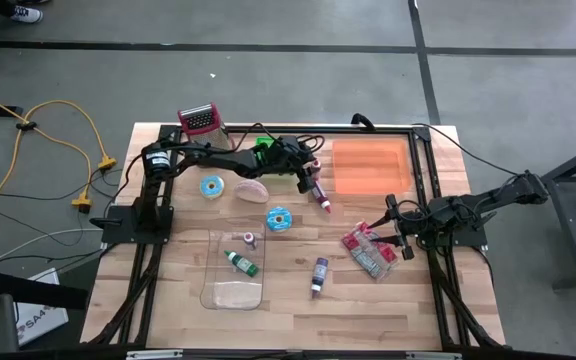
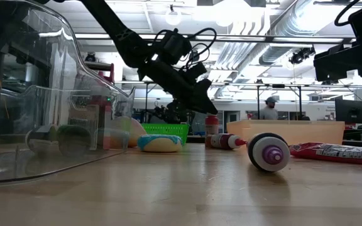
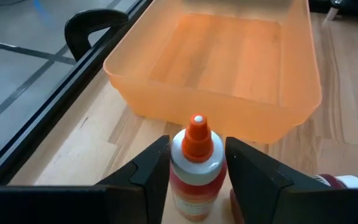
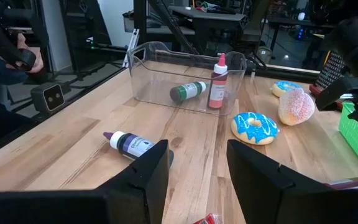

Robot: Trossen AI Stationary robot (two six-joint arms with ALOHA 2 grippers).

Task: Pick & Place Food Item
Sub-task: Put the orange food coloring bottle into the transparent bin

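The left gripper (image 3: 196, 165) hangs low over the far middle of the wooden table (image 1: 298, 300), just short of the translucent orange plastic bin (image 3: 229, 68), with its jaws standing on either side of a small red squeeze bottle with a white collar and orange nozzle (image 3: 196, 168). In the left wrist view the jaws flank the bottle's shoulders closely, but whether they already press on it I cannot tell. In the high view the bottle stands on the table beside the bin's left side. It looks light and stiff enough to hold its shape, though the smooth rounded plastic is likely slippery and a thin wall may give under a hard squeeze; the broad body just below the collar seems the best place to clamp, since the tapered nozzle would slide out. The right gripper (image 4: 194, 180) waits at the right side of the table near a flat red snack packet (image 1: 360, 243), jaws parted and empty. A clear plastic tub (image 4: 185, 78) holding two more bottles stands well apart.
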